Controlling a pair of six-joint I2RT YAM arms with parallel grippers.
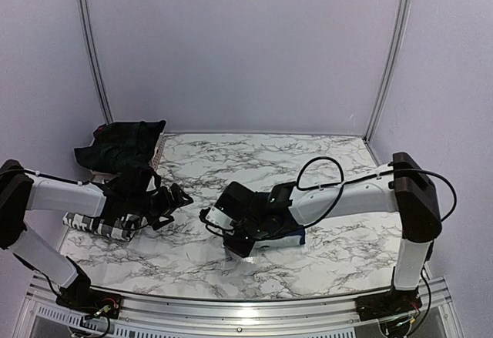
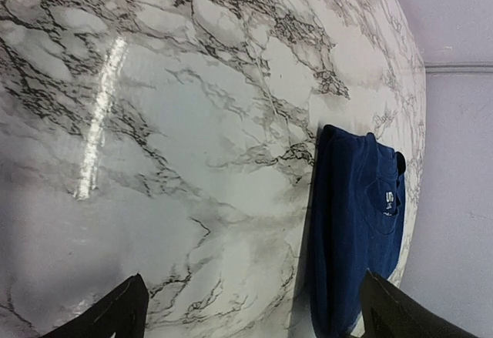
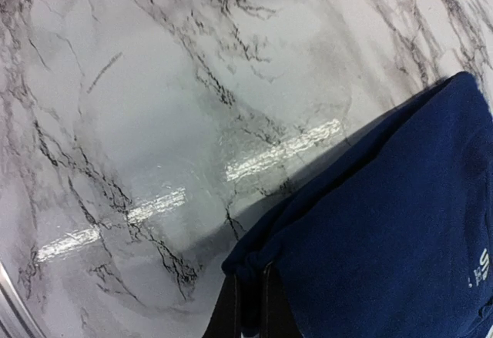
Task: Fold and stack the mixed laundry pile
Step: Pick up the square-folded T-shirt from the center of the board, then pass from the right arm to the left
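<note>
My right gripper (image 3: 250,303) is clenched on the folded edge of the navy blue T-shirt (image 3: 385,222), which lies right of centre; my left gripper (image 2: 254,311) gapes empty. It looks like soft, light, floppy cloth (I'd take it by the corners). The glossy marble table (image 2: 154,122) looks slick, and pale walls (image 1: 231,45) close in behind.

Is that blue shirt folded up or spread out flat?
Folded: the navy T-shirt lies as a narrow bundle with doubled edges.

glossy marble-patterned table (image 1: 331,170) between pale lilac walls (image 1: 246,45).
</note>
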